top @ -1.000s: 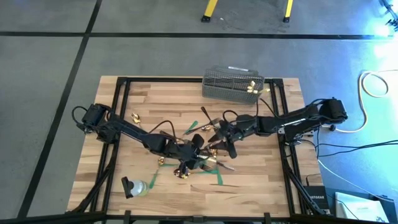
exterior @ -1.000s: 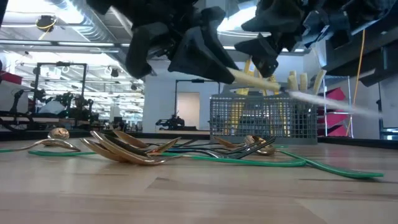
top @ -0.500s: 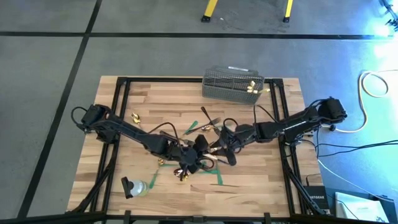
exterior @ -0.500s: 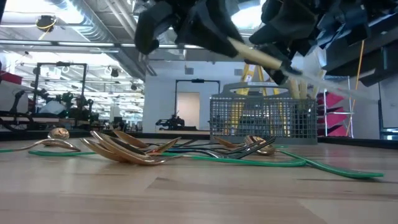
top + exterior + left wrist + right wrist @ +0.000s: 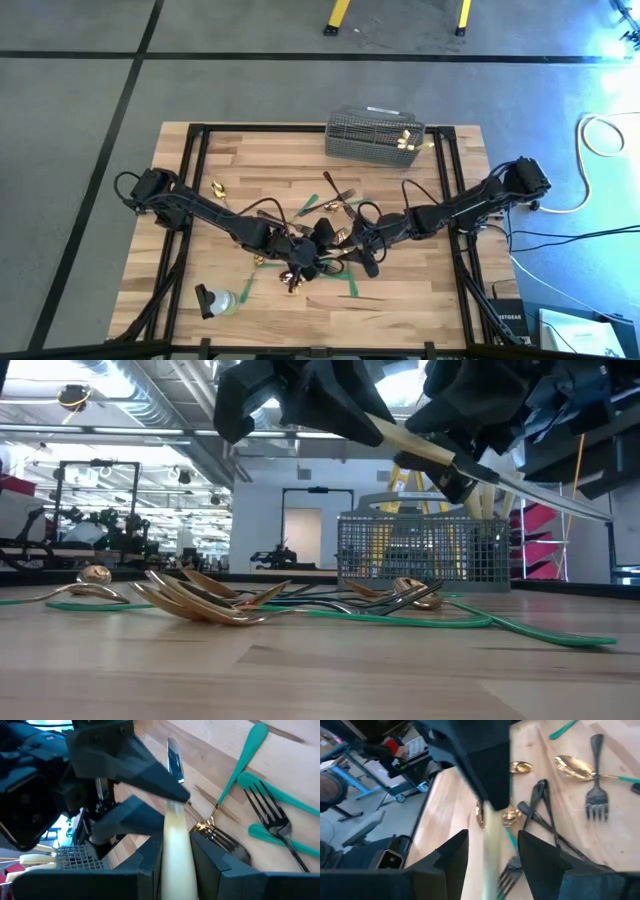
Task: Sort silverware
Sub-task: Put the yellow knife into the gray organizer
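My left gripper (image 5: 175, 842) is shut on a cream-handled knife (image 5: 420, 452), held in the air above the middle of the table (image 5: 200, 160). The knife's blade (image 5: 173, 755) points away from it. My right gripper (image 5: 492, 837) is open, with one finger on each side of the same knife; I cannot tell whether they touch it. In the high view the two grippers meet nose to nose, left (image 5: 318, 245) and right (image 5: 352, 243). Below them gold spoons (image 5: 200, 600) and dark forks (image 5: 272, 820) lie flat on the wood. My left gripper pinches the knife's cream handle (image 5: 175, 827) between its two fingers, which lie along it. The knife sticks out forward beyond the fingertips, slanting down toward the blade end (image 5: 570, 505), lifted clear of the table.
A grey wire mesh basket (image 5: 375, 138) stands at the table's far edge with some cutlery in it (image 5: 405, 140). Green handles cross the wood among the loose cutlery. A small bottle-like object (image 5: 215, 300) lies near the front left.
My left gripper has risen a little and rolled, and the knife has tipped with it. My right gripper has swung toward the table's near side and sunk, coming up to the left gripper until its fingers stand on either side of the knife.
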Controlling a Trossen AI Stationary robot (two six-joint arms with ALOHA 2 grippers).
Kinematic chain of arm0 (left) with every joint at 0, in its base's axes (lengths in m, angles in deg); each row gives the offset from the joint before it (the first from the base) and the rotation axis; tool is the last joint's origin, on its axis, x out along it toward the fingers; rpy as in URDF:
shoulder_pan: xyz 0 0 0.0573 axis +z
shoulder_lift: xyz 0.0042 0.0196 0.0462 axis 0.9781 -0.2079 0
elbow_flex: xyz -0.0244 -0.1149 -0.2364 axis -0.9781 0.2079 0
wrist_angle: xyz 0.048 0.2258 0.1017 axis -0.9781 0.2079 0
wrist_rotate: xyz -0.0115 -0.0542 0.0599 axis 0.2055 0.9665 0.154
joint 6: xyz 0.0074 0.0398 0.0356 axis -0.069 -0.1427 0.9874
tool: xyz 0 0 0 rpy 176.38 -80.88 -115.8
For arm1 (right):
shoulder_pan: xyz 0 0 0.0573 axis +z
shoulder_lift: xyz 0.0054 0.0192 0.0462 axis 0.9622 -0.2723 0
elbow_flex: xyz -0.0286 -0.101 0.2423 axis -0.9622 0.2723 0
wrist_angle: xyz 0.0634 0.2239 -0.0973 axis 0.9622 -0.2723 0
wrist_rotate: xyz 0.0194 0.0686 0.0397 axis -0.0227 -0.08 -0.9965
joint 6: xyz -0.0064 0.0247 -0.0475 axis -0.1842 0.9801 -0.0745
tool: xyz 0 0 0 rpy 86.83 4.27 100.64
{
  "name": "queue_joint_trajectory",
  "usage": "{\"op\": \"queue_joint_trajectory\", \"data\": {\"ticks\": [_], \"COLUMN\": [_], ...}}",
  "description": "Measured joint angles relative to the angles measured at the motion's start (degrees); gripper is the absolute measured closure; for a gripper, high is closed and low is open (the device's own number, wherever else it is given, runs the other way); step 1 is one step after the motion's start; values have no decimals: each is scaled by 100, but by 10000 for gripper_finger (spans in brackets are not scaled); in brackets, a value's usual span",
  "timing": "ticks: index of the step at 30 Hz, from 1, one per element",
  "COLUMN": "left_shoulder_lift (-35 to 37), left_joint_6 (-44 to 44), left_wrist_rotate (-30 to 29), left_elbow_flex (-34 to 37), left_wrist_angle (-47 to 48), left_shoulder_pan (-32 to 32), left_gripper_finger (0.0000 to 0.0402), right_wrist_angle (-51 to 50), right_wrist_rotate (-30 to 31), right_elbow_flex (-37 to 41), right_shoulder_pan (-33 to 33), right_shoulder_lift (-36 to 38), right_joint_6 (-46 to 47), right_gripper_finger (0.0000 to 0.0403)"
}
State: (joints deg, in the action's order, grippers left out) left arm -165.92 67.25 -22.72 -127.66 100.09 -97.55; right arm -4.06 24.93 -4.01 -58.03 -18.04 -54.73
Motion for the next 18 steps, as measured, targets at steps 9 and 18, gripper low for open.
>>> {"op": "queue_joint_trajectory", "data": {"ticks": [9, 18], "left_shoulder_lift": [0, 0], "left_joint_6": [-54, -54], "left_wrist_rotate": [1, -2], "left_elbow_flex": [0, 0], "left_wrist_angle": [23, 19], "left_shoulder_pan": [0, -7], "left_gripper_finger": [342, 342], "right_wrist_angle": [496, 532], "right_wrist_rotate": [47, 80], "right_elbow_flex": [0, 0], "right_shoulder_pan": [0, -7], "right_shoulder_lift": [-171, -184], "right_joint_6": [-20, -40], "right_gripper_finger": [249, 249]}}
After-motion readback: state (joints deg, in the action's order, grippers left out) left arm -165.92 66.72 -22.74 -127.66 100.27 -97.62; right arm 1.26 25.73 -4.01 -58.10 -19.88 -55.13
